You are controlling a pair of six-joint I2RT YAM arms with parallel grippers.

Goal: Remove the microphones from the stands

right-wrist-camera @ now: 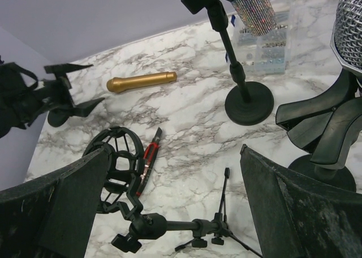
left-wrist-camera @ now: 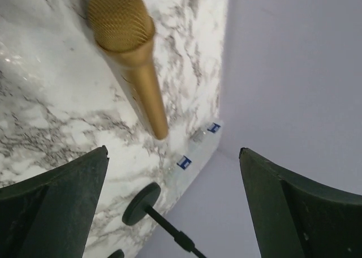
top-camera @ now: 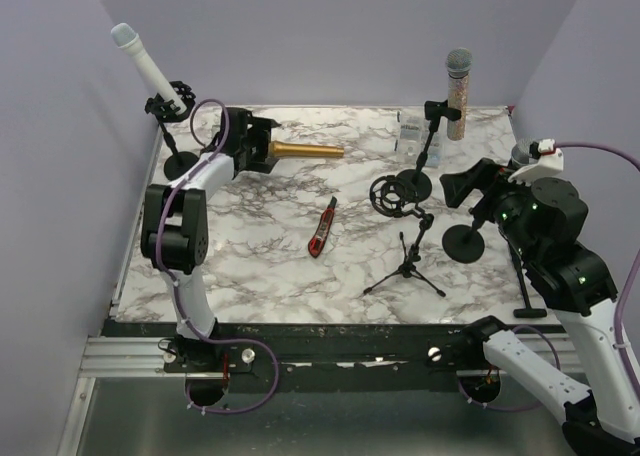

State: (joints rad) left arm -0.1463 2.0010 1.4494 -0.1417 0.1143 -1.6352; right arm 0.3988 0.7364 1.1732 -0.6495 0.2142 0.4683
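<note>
A gold microphone (top-camera: pixel 305 151) lies flat on the marble table (top-camera: pixel 270 246), held by nothing. Its mesh head (left-wrist-camera: pixel 120 17) points toward my left gripper (top-camera: pixel 268 146), which stands open just left of it with nothing between the fingers (left-wrist-camera: pixel 56 204). A white microphone (top-camera: pixel 140 61) sits tilted in a clip stand (top-camera: pixel 180 163) at the far left. A glitter microphone (top-camera: pixel 458 91) stands in another stand (top-camera: pixel 418 183) at the back right. My right gripper (top-camera: pixel 455 188) is open and empty. Beside it, a silver-mesh microphone (right-wrist-camera: pixel 348 26) rests in a stand (right-wrist-camera: pixel 322 167).
A tripod stand with an empty shock mount (top-camera: pixel 395 196) sits mid-table, its legs (top-camera: pixel 405 268) toward the front. A red utility knife (top-camera: pixel 322 226) lies left of it. A clear plastic box (top-camera: pixel 410 136) is by the back wall. Walls close in the left, back and right.
</note>
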